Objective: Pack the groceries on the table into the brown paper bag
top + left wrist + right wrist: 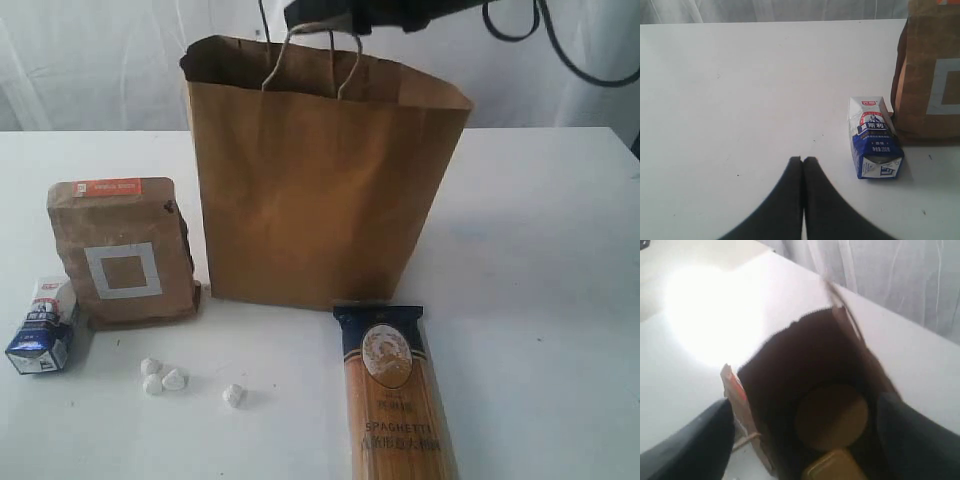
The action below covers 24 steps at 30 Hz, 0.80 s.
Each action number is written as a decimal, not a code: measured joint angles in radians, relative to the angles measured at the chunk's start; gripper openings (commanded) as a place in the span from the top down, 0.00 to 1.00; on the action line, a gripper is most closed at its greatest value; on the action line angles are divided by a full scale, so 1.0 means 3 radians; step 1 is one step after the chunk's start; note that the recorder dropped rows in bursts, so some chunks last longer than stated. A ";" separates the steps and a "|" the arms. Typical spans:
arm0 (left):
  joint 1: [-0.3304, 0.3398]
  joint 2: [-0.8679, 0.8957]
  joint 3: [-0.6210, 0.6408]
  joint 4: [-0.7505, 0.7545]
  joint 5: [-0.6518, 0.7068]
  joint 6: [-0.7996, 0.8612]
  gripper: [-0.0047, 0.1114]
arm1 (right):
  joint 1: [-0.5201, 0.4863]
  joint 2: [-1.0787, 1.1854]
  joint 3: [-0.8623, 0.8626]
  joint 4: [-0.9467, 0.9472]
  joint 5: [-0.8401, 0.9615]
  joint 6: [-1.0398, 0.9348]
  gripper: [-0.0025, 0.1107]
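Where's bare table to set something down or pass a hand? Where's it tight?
Exterior view: widest free patch is table right of the paper bag and spaghetti packet. Also free: back left, behind the pouch. Crowded: front left, among pouch, carton and white lumps.

tapered matte black jaws; arm (370, 12) probably black too, trailing looped black cables (513, 39).

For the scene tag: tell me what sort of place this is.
Probably a staged test bench, not a shop: white table, white curtain backdrop, brown paper bag and a spaghetti packet.
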 measured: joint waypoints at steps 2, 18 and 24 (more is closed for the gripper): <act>0.0000 0.0000 0.0000 0.0000 0.0000 0.0000 0.96 | 0.0000 -0.0130 -0.0054 -0.0018 0.0000 0.0000 0.33; 0.0000 0.0000 0.0000 0.0000 0.0000 0.0000 0.96 | -0.0116 -0.1329 0.0068 -0.4077 0.0269 0.2393 0.98; 0.0000 0.0000 0.0000 0.0000 0.0000 0.0000 0.96 | -0.0594 -0.1458 0.0699 -0.4998 0.0651 0.3548 0.98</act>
